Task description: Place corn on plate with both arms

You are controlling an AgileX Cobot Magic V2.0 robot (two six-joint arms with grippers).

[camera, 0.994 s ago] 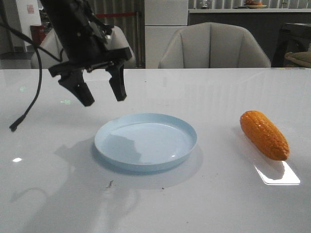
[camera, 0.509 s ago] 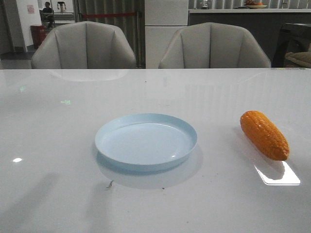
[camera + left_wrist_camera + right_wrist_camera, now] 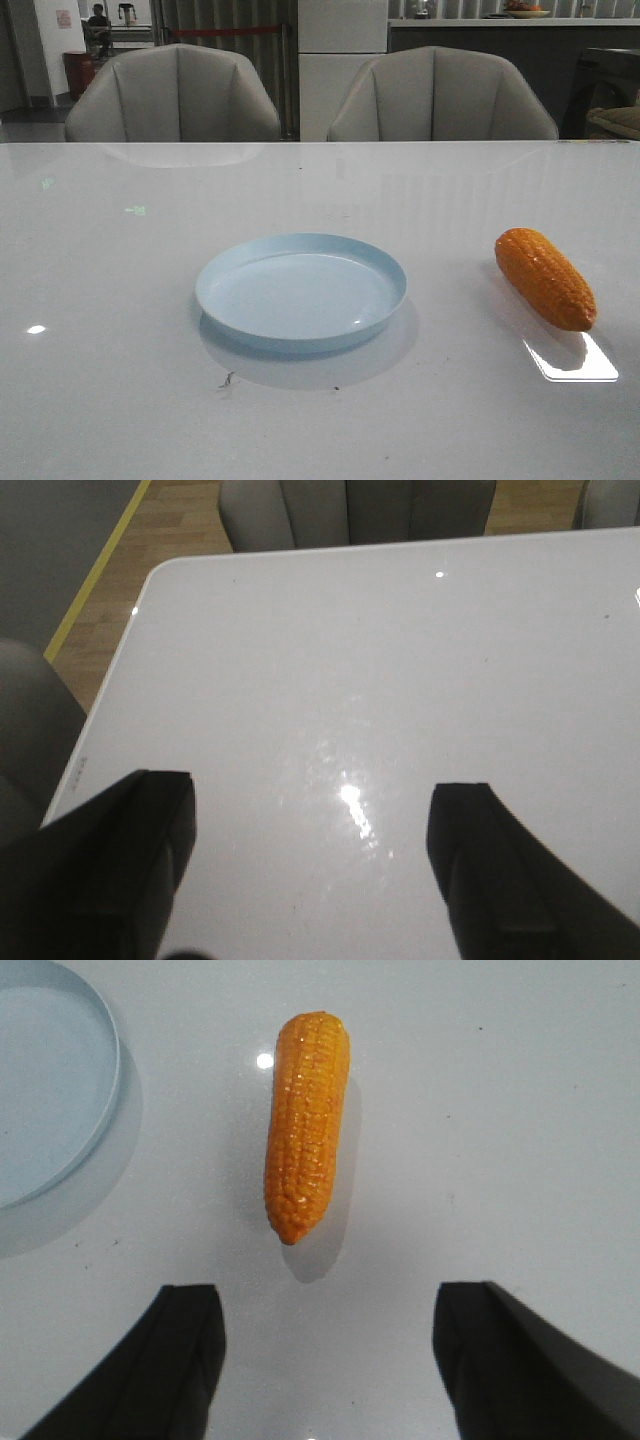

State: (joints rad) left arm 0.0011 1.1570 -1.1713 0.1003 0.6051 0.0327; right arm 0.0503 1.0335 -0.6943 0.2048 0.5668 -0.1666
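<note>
Nothing placed yet. Corn (image 3: 545, 277) lying on its side on the white table (image 3: 120, 400), well apart from the pale blue plate (image 3: 300, 292), off toward the robot's right, nothing touching it. Plate sitting empty near the middle of the table, rim clear all round.

Right gripper (image 3: 325, 1360) hanging above the corn with jaws spread wide, gripping nothing; in the right wrist view the cob's tapered tip pointing toward the gap between the two black fingers (image 3: 180, 1360), the plate's edge showing just beside it. Left gripper (image 3: 310, 870) also spread wide and empty, looking down at a bare corner of the table with grey chairs (image 3: 355, 510) beyond the edge. Neither arm showing in the front view.

Judging progress: barely started, or at the very opening. Everything remaining: closing on the cob, lifting it, carrying it across to the plate, letting it go inside the rim. Right side looking best placed for the pickup; left side's part in a two-arm job not yet apparent from here.
</note>
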